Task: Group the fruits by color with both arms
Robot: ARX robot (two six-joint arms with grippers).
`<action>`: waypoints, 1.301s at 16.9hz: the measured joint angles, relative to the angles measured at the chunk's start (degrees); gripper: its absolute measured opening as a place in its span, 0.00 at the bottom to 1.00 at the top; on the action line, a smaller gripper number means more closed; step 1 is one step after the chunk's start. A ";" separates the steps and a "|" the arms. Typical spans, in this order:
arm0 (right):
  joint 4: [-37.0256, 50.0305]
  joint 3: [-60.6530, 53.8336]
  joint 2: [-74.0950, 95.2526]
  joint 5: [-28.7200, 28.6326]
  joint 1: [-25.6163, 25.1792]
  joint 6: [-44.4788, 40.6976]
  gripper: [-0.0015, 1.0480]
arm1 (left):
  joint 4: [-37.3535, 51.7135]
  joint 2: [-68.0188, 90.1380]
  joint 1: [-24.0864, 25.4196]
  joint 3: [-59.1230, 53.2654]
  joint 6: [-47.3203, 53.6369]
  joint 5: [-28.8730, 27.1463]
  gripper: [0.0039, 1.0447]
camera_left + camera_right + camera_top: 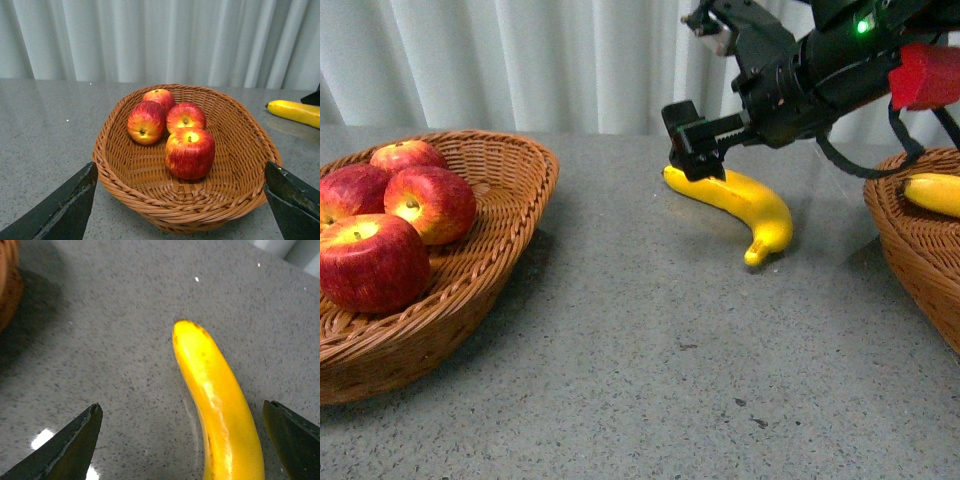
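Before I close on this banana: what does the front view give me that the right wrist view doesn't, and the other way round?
Only the front view: four apples sitting in the left basket, and a second banana already in the right basket. Only the right wrist view: the right hand is open, its fingers spread either side of the loose banana. Both: that banana lying on the grey table, outside either basket.

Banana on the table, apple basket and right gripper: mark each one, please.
Banana [740, 200]: front view, middle of its curved body.
Apple basket [510, 235]: front view, bare woven wall.
Right gripper [180, 409]: right wrist view, midway between its fingertips.
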 joint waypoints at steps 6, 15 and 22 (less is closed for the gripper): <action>-3.82 5.86 6.08 4.55 -1.42 -2.99 0.94 | 0.00 0.00 0.00 0.00 -0.02 0.00 0.94; -12.28 13.31 11.93 7.32 -0.66 -3.91 0.94 | 0.00 0.00 0.00 0.00 -0.02 0.00 0.94; -9.31 13.55 12.33 5.68 -0.70 -3.93 0.36 | 0.00 0.00 0.00 0.00 -0.02 0.00 0.94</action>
